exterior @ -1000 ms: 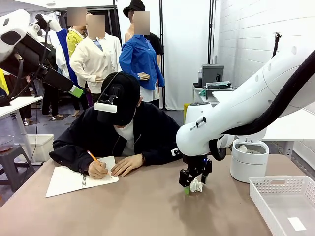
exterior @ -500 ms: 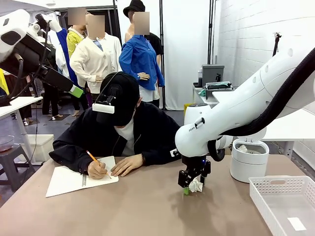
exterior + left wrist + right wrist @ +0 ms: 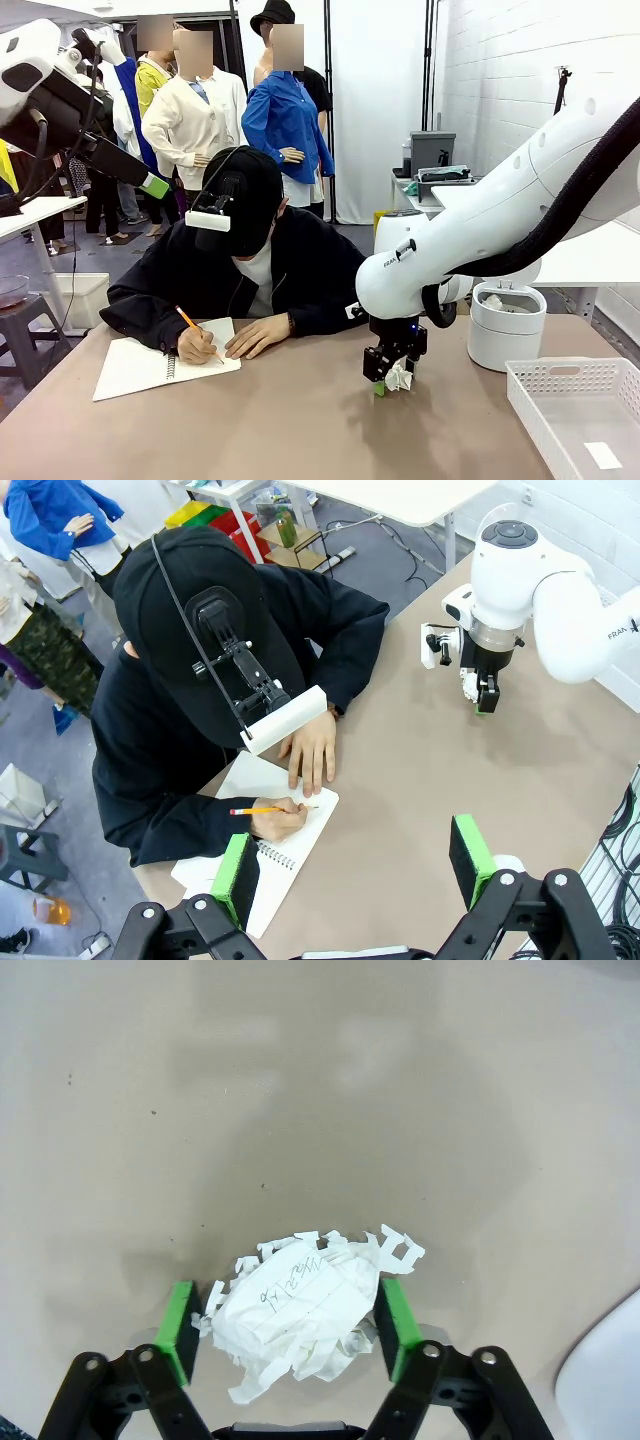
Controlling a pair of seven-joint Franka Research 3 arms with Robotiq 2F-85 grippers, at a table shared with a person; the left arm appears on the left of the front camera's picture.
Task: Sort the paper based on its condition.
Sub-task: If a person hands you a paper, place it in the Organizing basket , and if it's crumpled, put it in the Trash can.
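Right gripper (image 3: 290,1320) low over the brown table (image 3: 280,420), green pads just beside a crumpled paper ball (image 3: 295,1305) lying between them, full clamping unclear, left gripper (image 3: 355,870) raised, fingers wide apart, person (image 3: 240,260) writing in a notebook (image 3: 150,365), white basket (image 3: 580,410) at right.

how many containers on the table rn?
2. A round white bin at the far right, past the right gripper, and a white perforated tray at the near right corner. Others may sit out of frame.

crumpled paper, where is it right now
The crumpled paper lies on the table between the right gripper's green pads, right of the person's notebook and left of the white bin.
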